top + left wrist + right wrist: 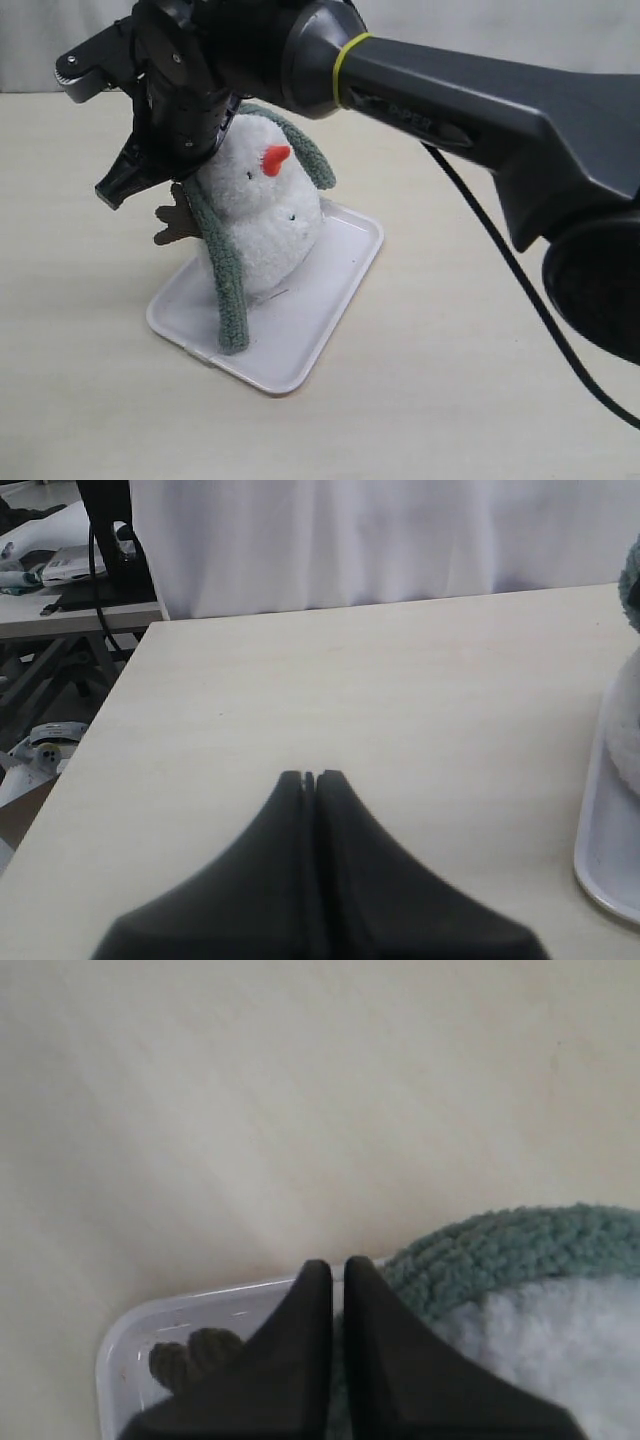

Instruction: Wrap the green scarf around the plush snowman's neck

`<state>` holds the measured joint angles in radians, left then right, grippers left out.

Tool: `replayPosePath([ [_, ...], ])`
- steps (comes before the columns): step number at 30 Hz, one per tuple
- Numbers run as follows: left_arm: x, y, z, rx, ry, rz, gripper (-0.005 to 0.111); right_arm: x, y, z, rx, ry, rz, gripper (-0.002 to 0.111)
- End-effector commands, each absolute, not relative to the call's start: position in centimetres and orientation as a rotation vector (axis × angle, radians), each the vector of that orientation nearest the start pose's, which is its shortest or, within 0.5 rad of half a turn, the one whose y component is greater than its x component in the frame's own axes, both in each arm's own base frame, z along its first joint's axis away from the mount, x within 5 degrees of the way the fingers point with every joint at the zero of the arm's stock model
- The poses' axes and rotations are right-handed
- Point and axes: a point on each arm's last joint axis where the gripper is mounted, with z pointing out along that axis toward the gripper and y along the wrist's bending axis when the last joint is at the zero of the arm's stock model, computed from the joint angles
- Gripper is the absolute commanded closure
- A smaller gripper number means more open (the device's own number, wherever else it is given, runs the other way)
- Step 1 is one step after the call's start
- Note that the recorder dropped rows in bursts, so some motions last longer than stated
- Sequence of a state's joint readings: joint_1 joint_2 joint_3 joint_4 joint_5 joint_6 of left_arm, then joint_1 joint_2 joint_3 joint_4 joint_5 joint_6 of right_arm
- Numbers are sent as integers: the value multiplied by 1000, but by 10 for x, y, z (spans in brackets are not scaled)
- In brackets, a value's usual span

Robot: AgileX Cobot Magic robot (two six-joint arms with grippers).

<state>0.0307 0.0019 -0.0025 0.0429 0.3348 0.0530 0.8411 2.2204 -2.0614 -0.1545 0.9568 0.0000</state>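
Jaws closed on left gripper and right gripper, so nudge the green scarf gently down the plush snowman toward its neck.

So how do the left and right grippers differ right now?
The left gripper hangs over bare table, clear of the tray; the right gripper is close beside the plush snowman. The green scarf lies right by the right gripper, while the left gripper stands apart from it. Both are shut, with nothing visibly pinched.
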Motion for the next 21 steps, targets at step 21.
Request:
replayPosePath([
  [21, 54, 2, 184, 50, 1808, 92, 107, 406, 193, 258, -853, 2445, 270, 58],
])
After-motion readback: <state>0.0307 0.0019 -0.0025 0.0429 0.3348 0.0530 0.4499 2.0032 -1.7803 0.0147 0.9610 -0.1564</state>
